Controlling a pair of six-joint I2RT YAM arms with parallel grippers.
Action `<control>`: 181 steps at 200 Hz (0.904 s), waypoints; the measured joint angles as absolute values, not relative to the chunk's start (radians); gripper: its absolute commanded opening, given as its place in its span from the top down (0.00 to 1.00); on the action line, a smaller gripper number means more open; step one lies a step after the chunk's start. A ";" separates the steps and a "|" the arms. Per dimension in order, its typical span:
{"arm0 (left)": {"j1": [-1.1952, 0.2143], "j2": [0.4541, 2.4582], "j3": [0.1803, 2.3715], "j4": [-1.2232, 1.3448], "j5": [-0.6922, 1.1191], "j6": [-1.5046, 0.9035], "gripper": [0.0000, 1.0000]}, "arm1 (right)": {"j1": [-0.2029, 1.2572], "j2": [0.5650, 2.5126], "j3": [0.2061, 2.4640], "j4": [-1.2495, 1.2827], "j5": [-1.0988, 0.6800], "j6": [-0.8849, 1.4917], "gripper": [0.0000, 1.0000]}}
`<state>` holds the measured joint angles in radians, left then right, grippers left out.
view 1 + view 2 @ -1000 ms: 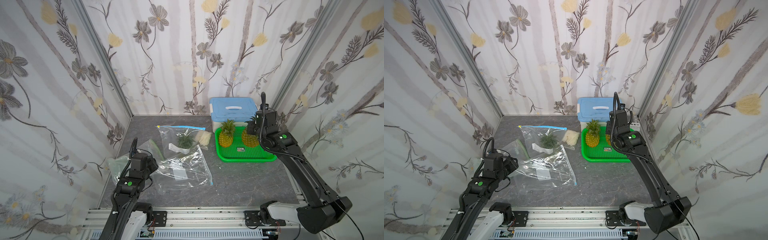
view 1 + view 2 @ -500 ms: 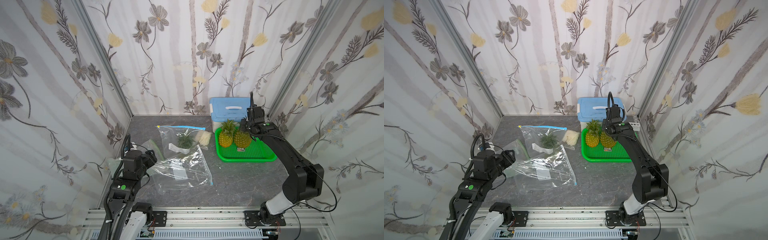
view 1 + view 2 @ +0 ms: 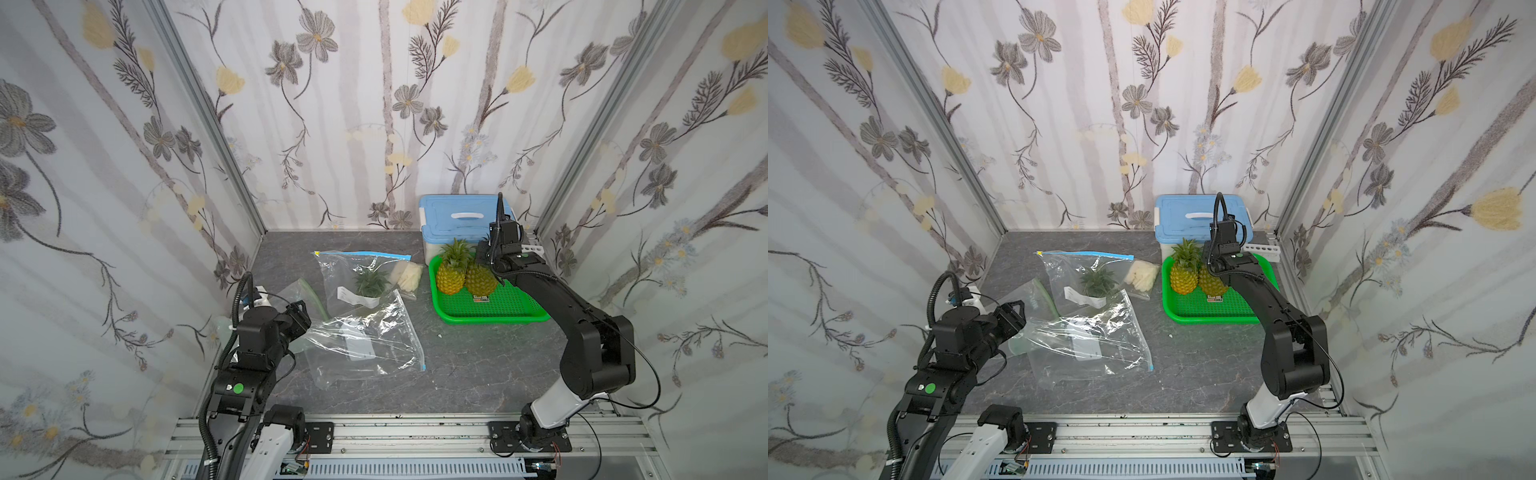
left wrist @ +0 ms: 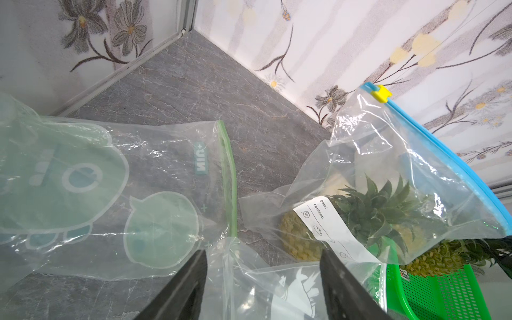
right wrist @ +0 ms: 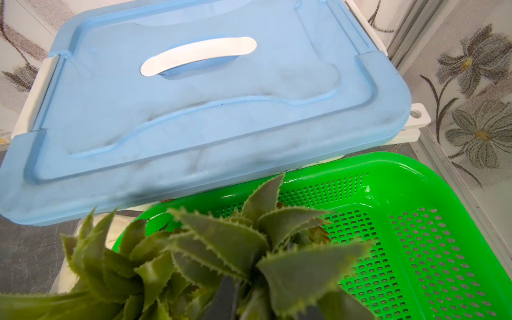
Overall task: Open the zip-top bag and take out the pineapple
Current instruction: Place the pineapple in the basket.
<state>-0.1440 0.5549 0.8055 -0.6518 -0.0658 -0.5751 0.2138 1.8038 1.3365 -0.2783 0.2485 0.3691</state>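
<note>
two pineapples in tray, box behind, bags left of it

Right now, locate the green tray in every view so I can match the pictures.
In a top view: green tray right of centre, in front of the blue-lidded box.
In a top view: same place, same neighbours.
Left wrist: at the frame's edge, beyond the zip-top bag.
Right wrist: beside the box's blue lid, under pineapple leaves.
Shared landmark: the pineapples in the tray, seen in all four.
</note>
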 measured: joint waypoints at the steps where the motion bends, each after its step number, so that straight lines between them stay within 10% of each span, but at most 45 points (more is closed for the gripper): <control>1: -0.144 0.555 0.805 -0.652 -0.066 -0.575 0.32 | 0.214 1.804 1.336 -0.277 0.248 0.369 0.70; 50: -0.144 0.550 0.805 -0.646 -0.048 -0.576 0.29 | 0.270 1.646 1.292 -0.311 0.266 0.375 0.37; 103: -0.139 0.684 0.836 -0.583 0.001 -0.580 0.28 | 0.523 1.465 1.419 -0.391 0.359 0.294 0.39; 181: 0.066 0.778 0.853 -0.359 0.215 -0.661 0.43 | 0.807 1.720 1.546 -0.233 -0.034 0.006 0.44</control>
<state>0.0662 0.7780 0.8528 -0.3588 0.2153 -0.6605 0.8070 1.7203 1.5463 -0.2333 -0.0341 0.0063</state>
